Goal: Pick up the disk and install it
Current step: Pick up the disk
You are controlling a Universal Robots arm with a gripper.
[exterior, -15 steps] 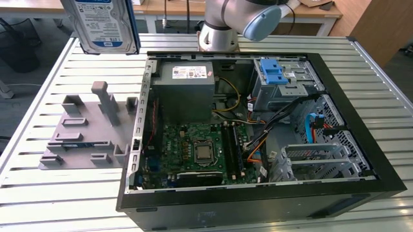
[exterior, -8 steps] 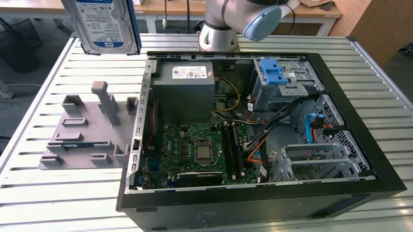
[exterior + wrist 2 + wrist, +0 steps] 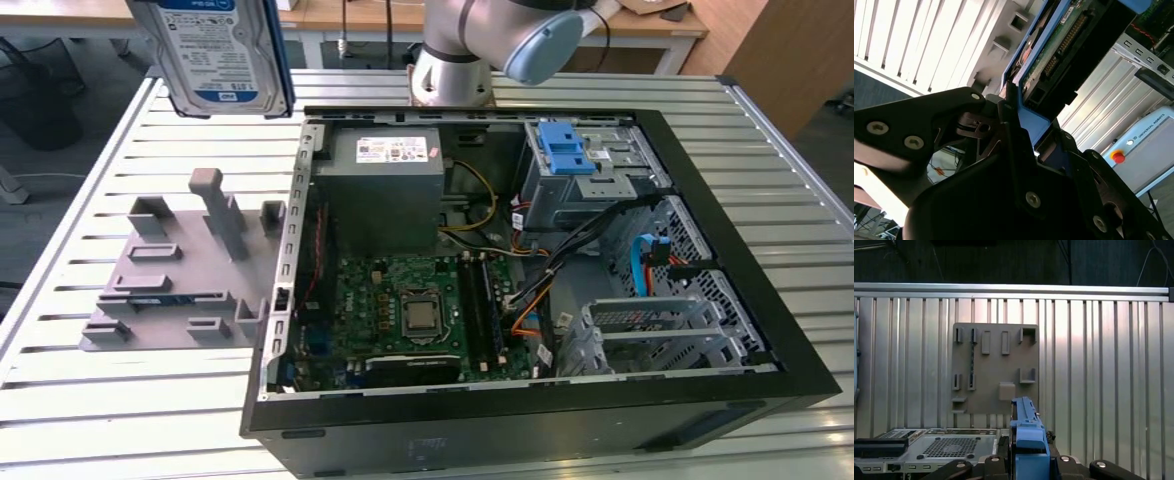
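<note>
In the exterior view the disk (image 3: 220, 50) hangs high, long side up and down, past the far corner of the computer case (image 3: 534, 428), on the exterior view's left. In the second wrist view the gripper (image 3: 1016, 107) squeezes its blue frame. In the first wrist view the disk sticks straight out from the gripper.

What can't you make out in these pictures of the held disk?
- The disk: the exterior view's top edge cuts off its upper part.
- Its label: the disk is edge-on in the first wrist view, and the second wrist view shows the circuit-board side.
- The gripper: its own black body hides the pad contact in the second wrist view.
- The drive cage: cables cover part of it in the exterior view.
</note>
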